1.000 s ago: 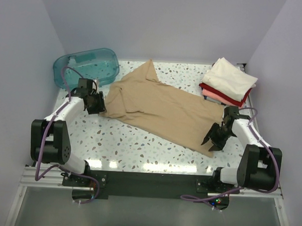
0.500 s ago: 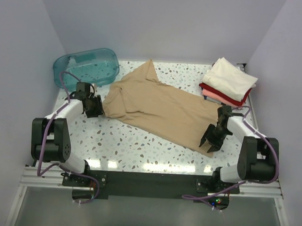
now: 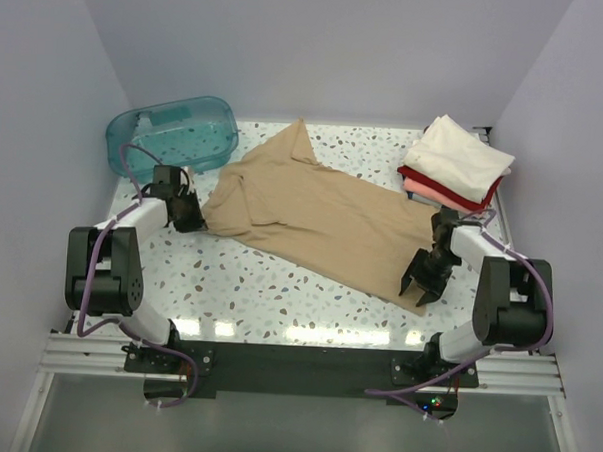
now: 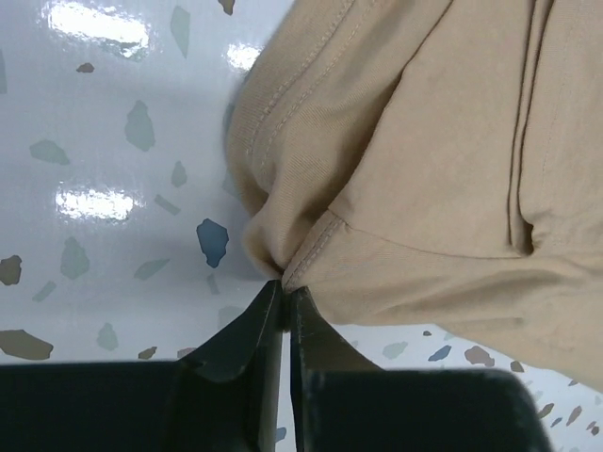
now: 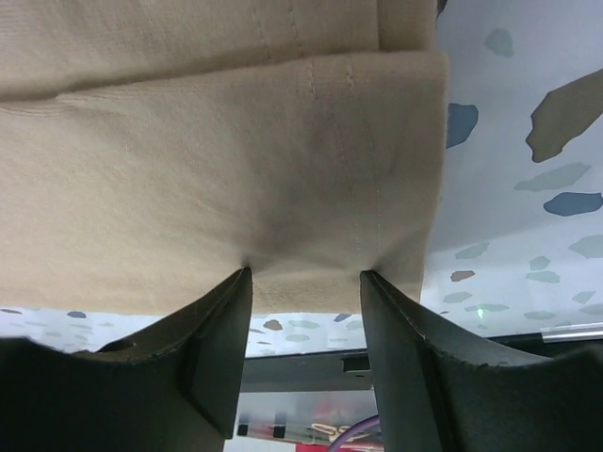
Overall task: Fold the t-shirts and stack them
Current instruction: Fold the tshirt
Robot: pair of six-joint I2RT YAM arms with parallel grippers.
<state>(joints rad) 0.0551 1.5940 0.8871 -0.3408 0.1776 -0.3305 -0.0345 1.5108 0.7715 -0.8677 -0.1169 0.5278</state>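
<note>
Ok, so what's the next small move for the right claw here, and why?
Probably close the right claw: it is open, straddling the hem of the tan shirt, while the left claw looks pinched shut on the shirt's opposite edge. With both ends held, the shirt could be lifted for folding.

a see-through teal plastic tub (image 3: 171,132) sat at the far left corner of the table (image 3: 279,290), open side up, close to the left wall. the table top was glossy white, flecked with grey, blue and brown chips, and bright patches of light shone along its near edge. plain pale lilac walls (image 3: 319,47) closed it in on the left, back and right. a black plate (image 3: 295,368) lay on a silver rail (image 3: 76,354) along the near edge.
</note>
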